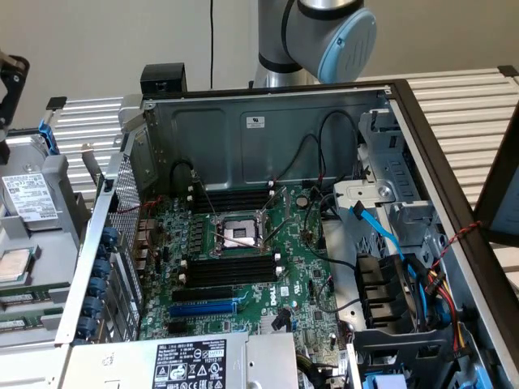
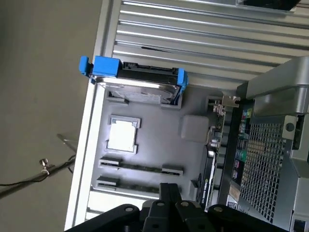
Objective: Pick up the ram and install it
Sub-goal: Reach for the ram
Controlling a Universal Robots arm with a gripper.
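Claw point(image 2: 169, 191) hangs over the tray, fingers pinched close, holding nothing.
Just below it the ram point(image 2: 140, 167) stands on edge in the gray tray point(image 2: 159, 150), with a second stick point(image 2: 133, 186) beside it and a square silver chip point(image 2: 120, 135) near. The tray sits outside the open computer case point(image 1: 268, 130). Inside, the long black slots point(image 1: 231, 267) look bare. So I think the ram is not picked up yet, and picking it up and putting it in are both left.
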